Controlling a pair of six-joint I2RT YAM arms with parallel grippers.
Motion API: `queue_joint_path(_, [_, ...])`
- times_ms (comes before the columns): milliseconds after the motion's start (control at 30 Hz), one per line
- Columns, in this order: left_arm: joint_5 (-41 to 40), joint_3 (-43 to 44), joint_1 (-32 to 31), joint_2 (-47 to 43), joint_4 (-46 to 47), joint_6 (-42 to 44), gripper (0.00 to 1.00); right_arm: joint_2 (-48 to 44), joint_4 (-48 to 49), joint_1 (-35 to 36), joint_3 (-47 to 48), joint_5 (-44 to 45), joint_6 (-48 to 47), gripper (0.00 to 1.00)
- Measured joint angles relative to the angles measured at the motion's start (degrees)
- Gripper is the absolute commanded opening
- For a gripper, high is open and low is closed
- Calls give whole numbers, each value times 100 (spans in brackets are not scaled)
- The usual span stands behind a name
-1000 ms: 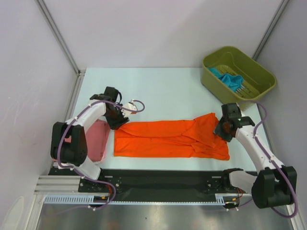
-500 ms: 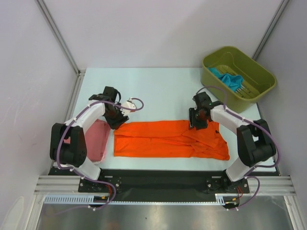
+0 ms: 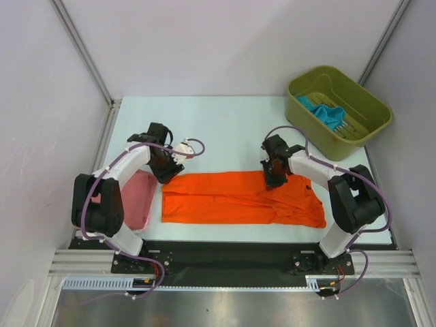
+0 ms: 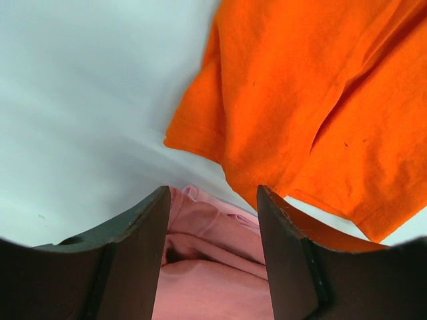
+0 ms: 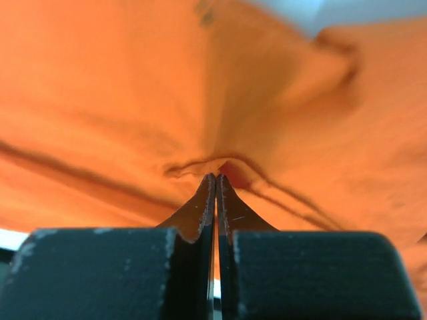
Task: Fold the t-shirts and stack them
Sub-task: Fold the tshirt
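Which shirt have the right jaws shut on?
The orange t-shirt, spread out flat between the arms; the pink one lies at the left, the teal one in the green bin.

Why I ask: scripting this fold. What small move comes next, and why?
Probably ease the left tool onto the corner of the orange t-shirt and close: the right tool is shut on a fold near its middle, while the left stands open short of that cloth, over the pink t-shirt.

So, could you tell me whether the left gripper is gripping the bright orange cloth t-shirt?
No, the left gripper stands open with nothing between its fingers, the bright orange cloth t-shirt lying beyond them.
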Motion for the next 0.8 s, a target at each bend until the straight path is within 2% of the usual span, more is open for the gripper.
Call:
queue_joint_path(267, [219,376,-107,24,-50,-101,60,-387,-590,675,-79,35,140,2])
queue_joint_path(300, [251,431,-131,35,-59,-122,60,-398,-634,739,-85,26,140,6])
queue_joint_path(367, [291,542,-208,83,-57,-166,60,-396,-678,802,-85,-7,144,29])
queue_joint_path(400, [308,597,-262,109,-50,-184,60,-396,-695,813,-81,-52,114,48])
queue_joint_path(433, [339,638,-315,133,-48,-212,60,-396,-702,820,-76,-79,120,55])
queue_joint_path(533, [525,861,-595,245,-13,-334,59,-455,-717,835,-81,-205,-9,62])
queue_joint_path(600, [647,1010,-837,313,42,-426,56,-702,-695,741,-140,-275,-2,59])
queue_joint_path(633, [723,1095,-977,348,107,-492,52,-944,-684,621,-216,-304,42,47])
queue_joint_path(667, [793,1158,-1137,374,195,-584,50,-1222,-664,404,-319,-374,103,40])
queue_joint_path(733, [960,1270,-1530,450,385,-734,45,-1757,-704,-400,-498,-472,313,30])
queue_joint_path(800, [1095,1366,-1982,584,590,-892,44,-2092,-664,-1370,-691,-407,557,29])
